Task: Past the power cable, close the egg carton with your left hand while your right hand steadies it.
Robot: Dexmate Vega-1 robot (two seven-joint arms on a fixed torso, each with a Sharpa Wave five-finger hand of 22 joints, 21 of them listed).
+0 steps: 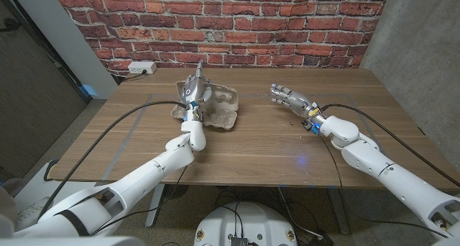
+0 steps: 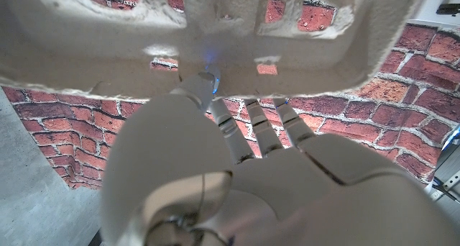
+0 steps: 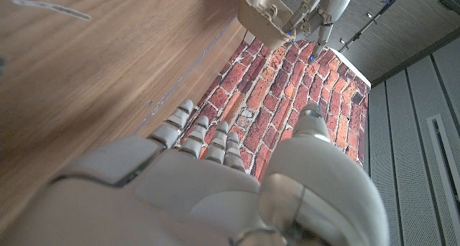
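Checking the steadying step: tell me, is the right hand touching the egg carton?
No. In the head view the right hand hovers with fingers spread, well apart from the egg carton, where the left hand is.

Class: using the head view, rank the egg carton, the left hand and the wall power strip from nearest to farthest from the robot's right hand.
From the right hand:
1. Egg carton, open, toward table centre.
2. Left hand, on the carton's far-left part.
3. Power strip, at the brick wall's foot, far left.
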